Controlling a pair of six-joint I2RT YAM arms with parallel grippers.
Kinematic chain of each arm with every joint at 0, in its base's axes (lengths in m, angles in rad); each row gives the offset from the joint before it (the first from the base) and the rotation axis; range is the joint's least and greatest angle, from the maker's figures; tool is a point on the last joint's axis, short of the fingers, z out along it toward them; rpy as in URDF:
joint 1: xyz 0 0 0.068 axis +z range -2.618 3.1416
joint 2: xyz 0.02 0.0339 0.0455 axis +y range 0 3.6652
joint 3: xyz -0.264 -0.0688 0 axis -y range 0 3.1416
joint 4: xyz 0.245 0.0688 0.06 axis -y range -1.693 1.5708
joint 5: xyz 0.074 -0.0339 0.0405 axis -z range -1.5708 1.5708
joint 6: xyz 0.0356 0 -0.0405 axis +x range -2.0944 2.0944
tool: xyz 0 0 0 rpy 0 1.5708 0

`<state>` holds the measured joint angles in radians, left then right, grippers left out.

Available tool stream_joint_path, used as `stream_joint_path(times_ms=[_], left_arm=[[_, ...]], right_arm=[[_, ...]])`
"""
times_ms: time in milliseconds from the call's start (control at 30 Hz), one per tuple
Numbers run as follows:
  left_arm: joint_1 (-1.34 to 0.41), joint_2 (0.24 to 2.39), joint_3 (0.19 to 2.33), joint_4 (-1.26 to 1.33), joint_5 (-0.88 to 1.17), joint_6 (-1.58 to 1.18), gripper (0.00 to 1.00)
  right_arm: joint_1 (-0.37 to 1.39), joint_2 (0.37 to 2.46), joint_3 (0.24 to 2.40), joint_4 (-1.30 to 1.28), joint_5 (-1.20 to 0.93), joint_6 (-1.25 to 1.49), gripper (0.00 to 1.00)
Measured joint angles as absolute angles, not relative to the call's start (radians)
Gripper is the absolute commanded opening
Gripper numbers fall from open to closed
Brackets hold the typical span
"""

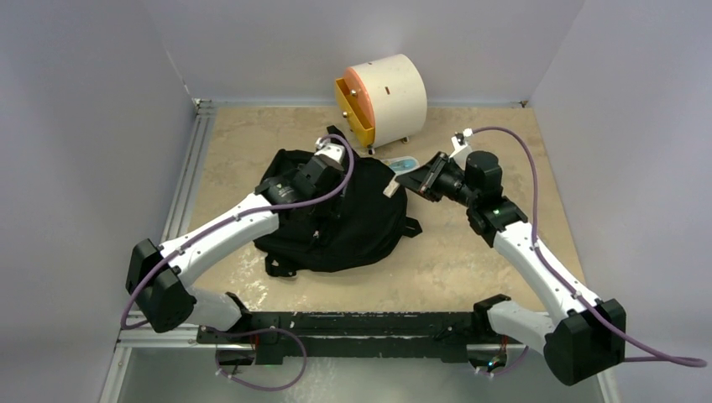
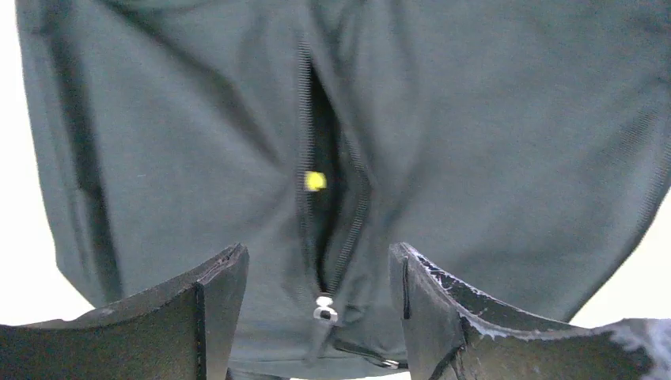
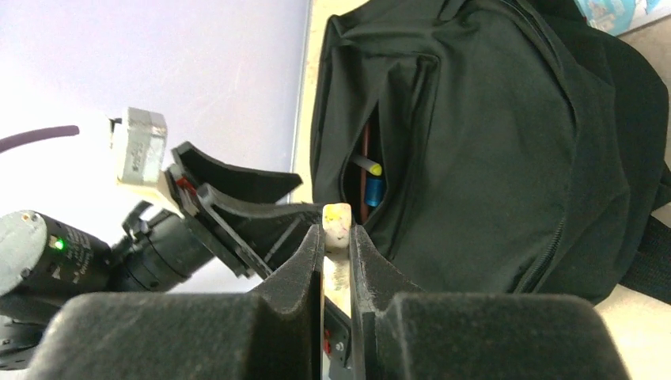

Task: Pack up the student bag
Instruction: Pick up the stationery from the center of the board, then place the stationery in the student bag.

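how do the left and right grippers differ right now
The left gripper stands open and empty; the right gripper is shut on a small cream block. The left gripper hangs over the zip slit of the student bag; the right gripper sits at the bag's edge. Both have black fingers and face the bag.

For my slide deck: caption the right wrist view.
Right pincer grips a cream bar beside the open pocket of the black backpack.
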<state>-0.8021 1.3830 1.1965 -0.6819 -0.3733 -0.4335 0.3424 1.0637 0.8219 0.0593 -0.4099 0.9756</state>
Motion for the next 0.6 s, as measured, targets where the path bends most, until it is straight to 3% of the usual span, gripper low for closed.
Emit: stream_joint_path(times_ms=[467, 600], left_arm=[[-0.740, 1.545, 1.229, -0.690, -0.480, -0.317, 0.62], [-0.740, 1.565, 1.235, -0.670, -0.480, -0.292, 0.53]], right_arm=[[0.342, 1.103, 0.813, 0.057, -0.411, 0.964, 0.00], [0.342, 1.101, 0.804, 0.051, -0.411, 0.962, 0.00]])
